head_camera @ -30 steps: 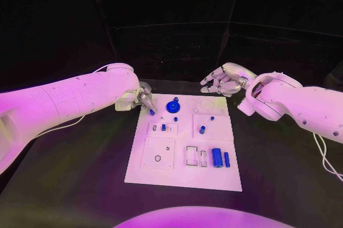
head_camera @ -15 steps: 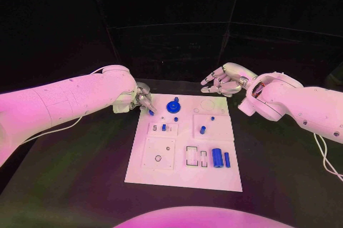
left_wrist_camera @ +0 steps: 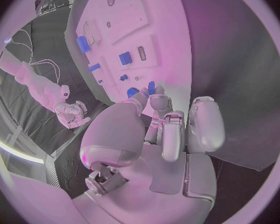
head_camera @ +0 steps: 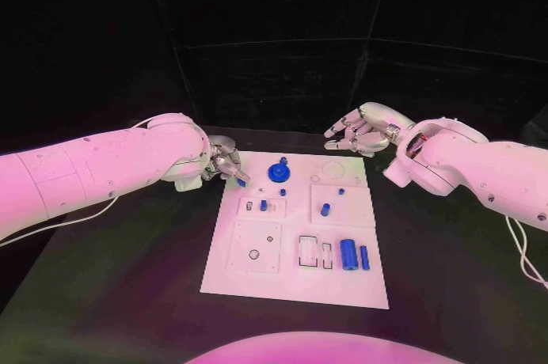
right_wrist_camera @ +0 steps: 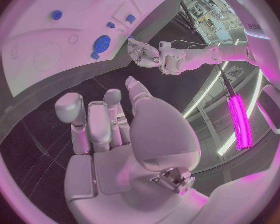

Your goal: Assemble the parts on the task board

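Left hand (head_camera: 224, 163) pinched a small blue peg (head_camera: 241, 181) in its fingers at the white task board's (head_camera: 294, 278) 11 o'clock corner, right hand (head_camera: 357, 132) loosely spread, empty at 1 o'clock; thin pinch risked dropping it.

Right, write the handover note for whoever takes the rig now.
Left robot hand: at the board's far left corner, pinching a small blue part. Right robot hand: beyond the far right corner, fingers curled, holding nothing. Round blue knob stands at the far edge; blue cylinders lie near the right edge; small parts mid-board. Left to do: place the pinched part, then the rest.
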